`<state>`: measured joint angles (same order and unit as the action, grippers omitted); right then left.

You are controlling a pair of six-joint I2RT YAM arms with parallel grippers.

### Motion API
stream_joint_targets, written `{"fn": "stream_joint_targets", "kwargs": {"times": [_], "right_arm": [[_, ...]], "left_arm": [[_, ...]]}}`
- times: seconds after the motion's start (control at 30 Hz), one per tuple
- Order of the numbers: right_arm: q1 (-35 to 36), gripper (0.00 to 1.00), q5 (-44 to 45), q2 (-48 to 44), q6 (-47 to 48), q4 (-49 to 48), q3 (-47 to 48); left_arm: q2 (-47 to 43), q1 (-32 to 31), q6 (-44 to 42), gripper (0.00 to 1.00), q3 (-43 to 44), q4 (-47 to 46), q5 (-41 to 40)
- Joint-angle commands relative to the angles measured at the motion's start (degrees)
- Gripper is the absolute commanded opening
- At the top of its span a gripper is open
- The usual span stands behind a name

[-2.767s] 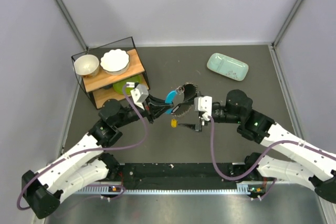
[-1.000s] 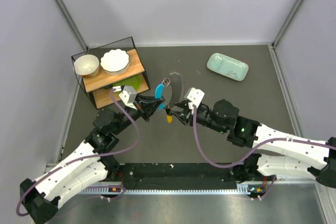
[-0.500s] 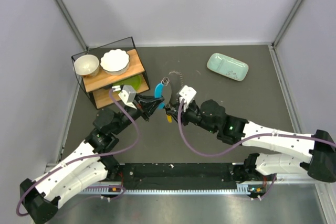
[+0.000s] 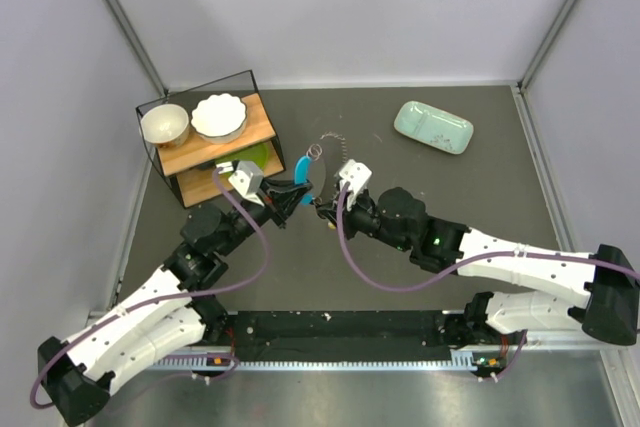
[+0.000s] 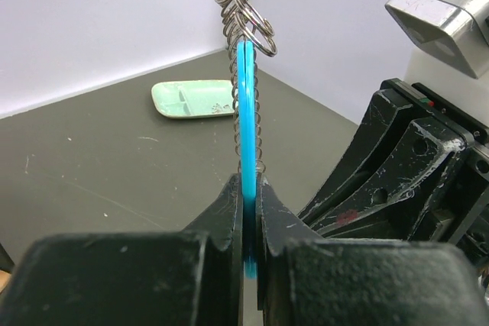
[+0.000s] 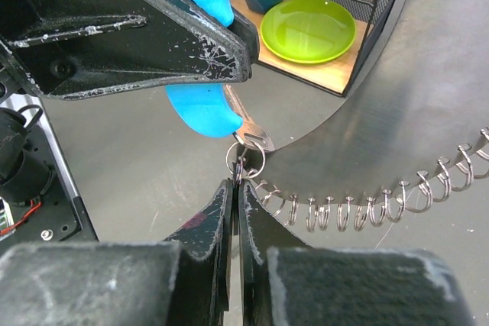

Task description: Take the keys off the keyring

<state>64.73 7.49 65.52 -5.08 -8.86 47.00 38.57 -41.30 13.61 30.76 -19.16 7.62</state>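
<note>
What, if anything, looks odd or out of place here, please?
The silvery coiled-wire keyring looks stretched into a loose, open spiral trailing sideways, while the left claw pinches its bright blue plastic handle. Nothing else stands out.

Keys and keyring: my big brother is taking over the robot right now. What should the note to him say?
Left gripper: shut on the keyring's blue handle, pinching its lower end.
Right gripper: shut on the small ring at that handle's metal end.
Coiled keyring: runs off from the small ring, between the two arms.
Done: both grips are set.
Left: work the keys free of the keyring, probably by easing the grippers apart gently. I cannot make out any keys in these views, so check for them.
</note>
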Motion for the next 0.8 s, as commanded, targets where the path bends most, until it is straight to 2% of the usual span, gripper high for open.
{"fn": "stream_joint_targets", "kwargs": {"times": [0.0,0.1,0.17,0.27,0.33,0.4,0.47,0.53,0.57,0.77], "right_arm": [[1.0,0.0,-2.7,-2.2,-1.7,-1.6,3.4],[0.8,0.0,1.3,-2.8,-1.9,-2.0,2.9],[0.8,0.0,4.9,-3.3,-3.3,-2.9,1.9],[0.8,0.0,9.0,-3.3,-7.4,-5.4,-1.3],[0.8,0.0,7.1,-2.5,-9.1,-8.8,-3.4],[0.9,0.0,1.1,-0.4,-11.8,-12.2,-5.2],[0.9,0.08,-2.0,1.7,-14.1,-12.9,-5.6],[0.8,0.18,-1.3,4.2,-15.0,-11.6,-6.0],[0.8,0.2,-0.5,4.3,-15.1,-10.6,-6.1],[0.8,0.27,0.7,-1.2,-12.0,-5.8,-4.6]], "left_arm": [[1.7,0.4,-6.1,0.0,2.3,-2.2,-7.1],[2.7,0.5,-6.3,0.0,1.7,-1.7,-11.5],[3.0,0.6,-3.5,0.0,1.6,-1.5,-16.0],[6.2,0.9,-1.9,0.0,6.3,5.1,-17.0],[8.2,0.9,-2.3,0.0,9.7,7.2,-16.9],[9.0,0.9,-2.8,0.0,10.4,8.0,-20.1],[9.3,1.0,-2.5,0.0,10.1,7.4,-22.8],[8.8,1.0,-3.1,0.0,10.5,5.4,-19.7],[8.6,1.0,-3.0,0.0,10.5,4.4,-15.4],[5.6,1.0,-3.5,0.0,7.5,-0.2,-4.3]]}}
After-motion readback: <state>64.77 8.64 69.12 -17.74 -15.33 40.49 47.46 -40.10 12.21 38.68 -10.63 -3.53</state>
